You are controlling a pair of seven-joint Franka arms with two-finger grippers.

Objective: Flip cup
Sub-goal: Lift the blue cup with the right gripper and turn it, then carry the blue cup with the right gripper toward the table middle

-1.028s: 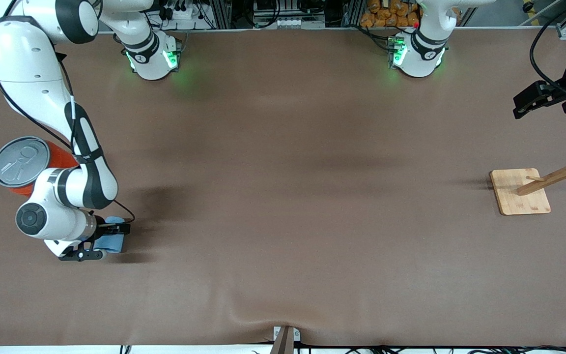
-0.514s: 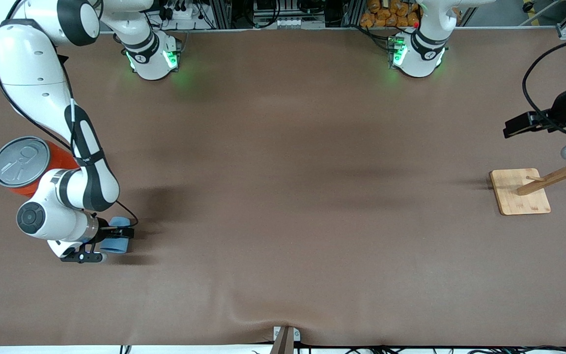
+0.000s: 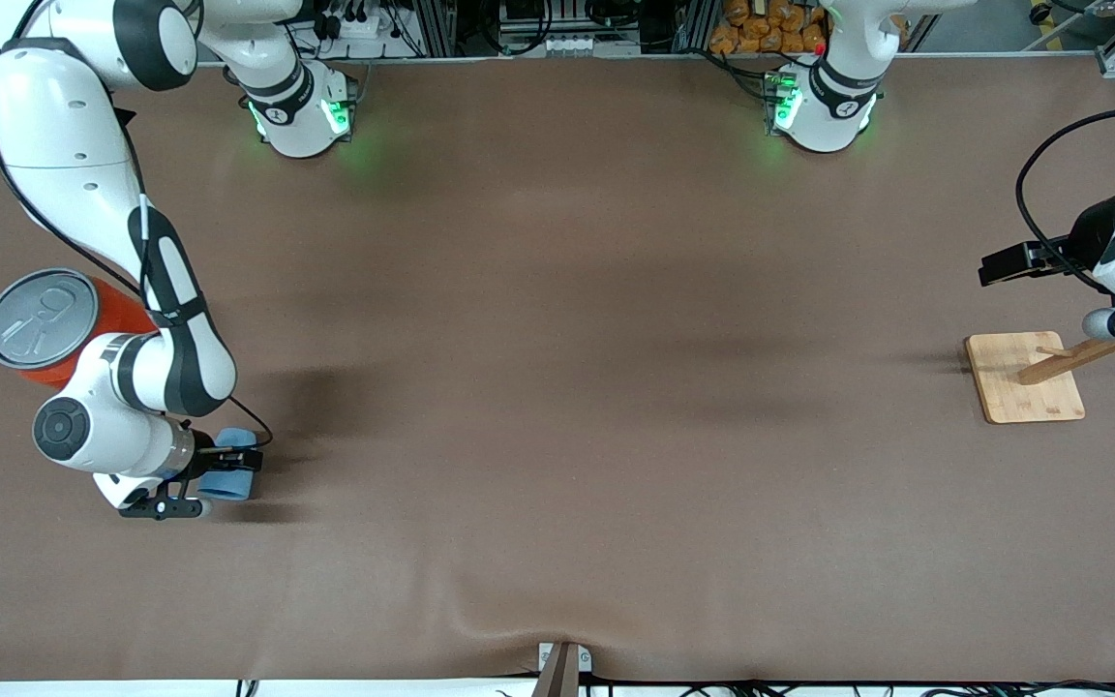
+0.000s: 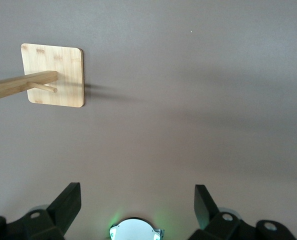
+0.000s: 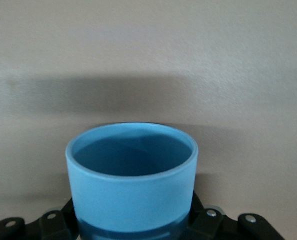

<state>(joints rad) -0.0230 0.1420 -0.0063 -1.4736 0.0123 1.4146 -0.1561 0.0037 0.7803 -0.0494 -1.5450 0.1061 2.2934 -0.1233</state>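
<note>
One light-blue cup [image 3: 231, 474] lies at the right arm's end of the table. One orange can [image 3: 59, 327] with a grey pull-tab lid stands there too, farther from the front camera than the cup. One wooden peg stand [image 3: 1024, 377] sits at the left arm's end. Two arms, each with one gripper.

We observe the right hand [image 3: 214, 479] has clamped onto the cup [image 3: 228, 481]; the left hand [image 3: 1008, 263] has descended toward the wooden rack [image 3: 1027, 379].
</note>
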